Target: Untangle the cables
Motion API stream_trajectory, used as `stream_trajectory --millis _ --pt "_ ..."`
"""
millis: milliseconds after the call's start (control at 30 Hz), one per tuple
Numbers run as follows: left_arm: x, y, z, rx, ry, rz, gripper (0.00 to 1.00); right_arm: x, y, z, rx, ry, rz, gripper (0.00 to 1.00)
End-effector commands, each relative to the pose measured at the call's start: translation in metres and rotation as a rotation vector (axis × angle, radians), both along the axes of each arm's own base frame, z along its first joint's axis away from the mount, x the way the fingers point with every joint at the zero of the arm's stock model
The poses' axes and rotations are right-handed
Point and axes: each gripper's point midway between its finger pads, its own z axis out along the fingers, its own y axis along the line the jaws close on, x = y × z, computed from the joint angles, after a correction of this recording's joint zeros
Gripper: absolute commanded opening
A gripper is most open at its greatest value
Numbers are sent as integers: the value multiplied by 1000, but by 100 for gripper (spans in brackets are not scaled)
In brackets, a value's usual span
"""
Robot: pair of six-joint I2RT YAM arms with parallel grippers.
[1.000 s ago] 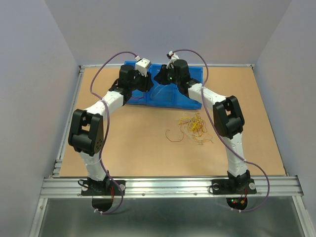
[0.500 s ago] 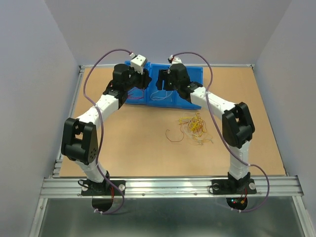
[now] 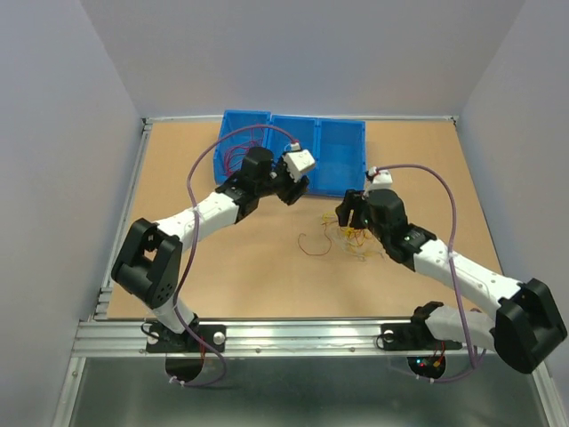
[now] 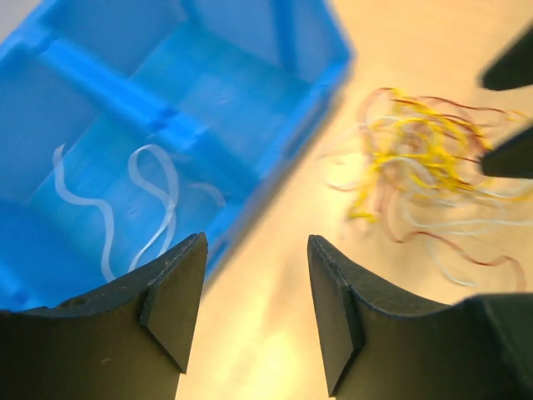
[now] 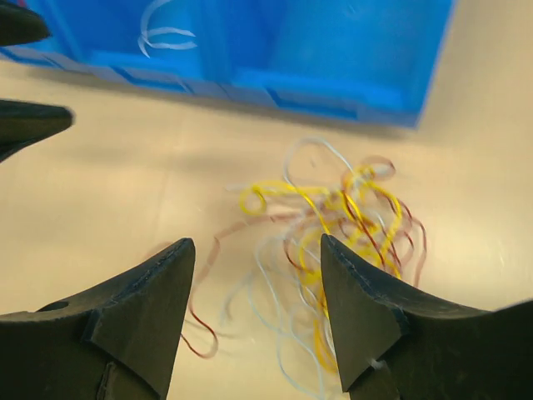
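The cables form a tangle of thin red, yellow and white wires (image 3: 354, 235) on the table in front of a blue bin (image 3: 340, 153). One red strand (image 3: 310, 246) trails to its left. My right gripper (image 3: 348, 212) is open and empty just above the tangle's far edge; the tangle (image 5: 333, 218) lies between and beyond its fingers. My left gripper (image 3: 294, 190) is open and empty over the bin's front wall, left of the tangle (image 4: 416, 158). White wires (image 4: 154, 193) lie in the bin's middle compartment and red ones (image 3: 238, 157) in its left one.
The bin stands at the table's far edge with three compartments. The right gripper's fingertips (image 4: 510, 154) show at the right edge of the left wrist view. The left gripper's fingertips (image 5: 37, 121) show at the left edge of the right wrist view. Metal rails border the table.
Both grippers have left the bin and come towards the near side. The right arm has swung low and forward over the tangle; the left gripper has moved right to the bin's front wall.
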Motion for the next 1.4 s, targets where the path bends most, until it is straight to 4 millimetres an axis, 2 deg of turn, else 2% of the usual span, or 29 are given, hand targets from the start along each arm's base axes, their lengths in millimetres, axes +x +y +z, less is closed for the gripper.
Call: stream_trajectory --millis 0,33,67,167,467,533,667,700,767,833,967,1000,1133,1200,1367 --pt "-38 -28 19 8 -115 -169 63 -15 -34 -19 26 -22 -147 67" --pt "-46 -36 16 12 -114 -201 63 -18 -41 -26 24 -15 -177 66" --pt "-48 -38 13 14 -111 -212 63 -24 -49 -41 8 7 -198 66" --pt "-55 -47 -1 21 -83 -252 63 -30 -59 -53 13 19 -251 61" --pt "-63 -63 -39 76 -30 -285 63 -28 -38 -79 17 56 -154 55" --pt "-63 -66 -47 92 -21 -285 63 -27 -35 -79 27 49 -141 55" --pt "-64 -70 -60 114 3 -293 64 -24 -35 -81 27 43 -153 60" --pt "-64 -70 -63 124 10 -293 64 -23 -35 -84 23 48 -153 67" --pt "-63 -72 -68 131 26 -294 64 -20 -33 -84 36 34 -152 68" --pt "-65 -74 -69 131 35 -304 64 -17 -33 -87 31 32 -161 65" --pt "-71 -76 -75 155 25 -341 66 -13 -36 -94 15 39 -191 53" --pt "-75 -76 -79 168 32 -356 66 -13 -36 -95 14 38 -193 45" --pt "-80 -77 -85 202 10 -382 67 -15 -37 -92 29 24 -192 26" --pt "-79 -76 -88 222 -1 -376 69 -15 -37 -90 36 15 -188 23" --pt "-83 -81 -101 254 -4 -387 71 -18 -36 -86 50 5 -175 22"
